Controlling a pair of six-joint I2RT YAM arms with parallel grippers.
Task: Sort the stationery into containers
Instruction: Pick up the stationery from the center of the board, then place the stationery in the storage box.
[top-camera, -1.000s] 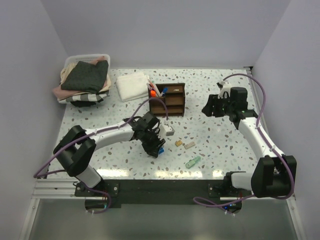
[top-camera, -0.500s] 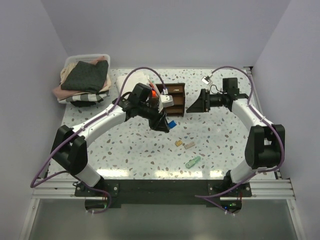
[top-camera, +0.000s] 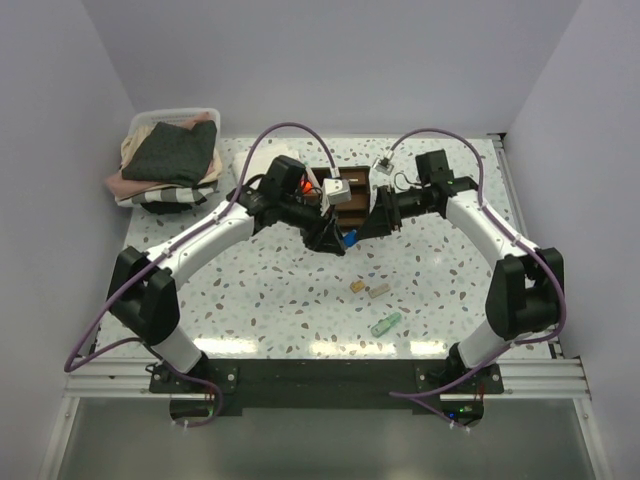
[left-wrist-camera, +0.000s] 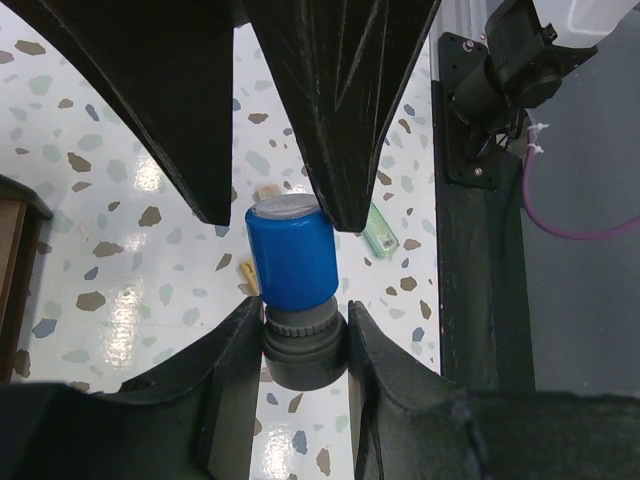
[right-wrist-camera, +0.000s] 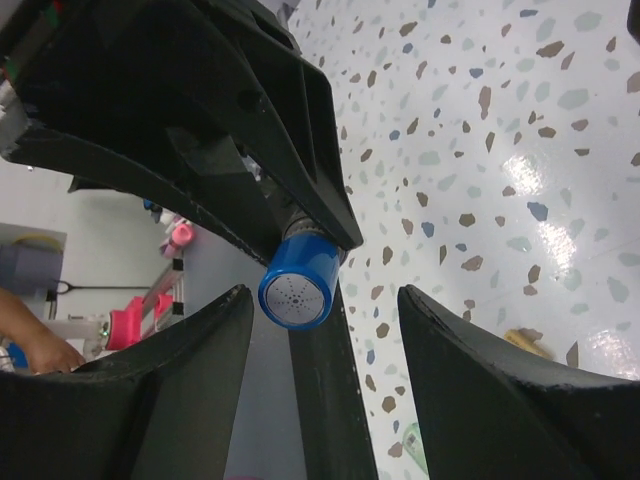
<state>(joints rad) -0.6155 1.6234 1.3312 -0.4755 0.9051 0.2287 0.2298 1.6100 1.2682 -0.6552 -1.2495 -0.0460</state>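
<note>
Top view: we see two arms reach in and meet just in front of one organiser (top-camera: 353, 203). The left gripper (top-camera: 330, 240) pinches one marker (left-wrist-camera: 290, 262) by its grey body, up off the table (top-camera: 450, 280). The right gripper (top-camera: 372, 226) has its fingers spread beside the blue cap, not touching. Two tan bits (top-camera: 357, 286) and one green bit (top-camera: 386, 324) lie on the table. A second ago both arms were far apart.
</note>
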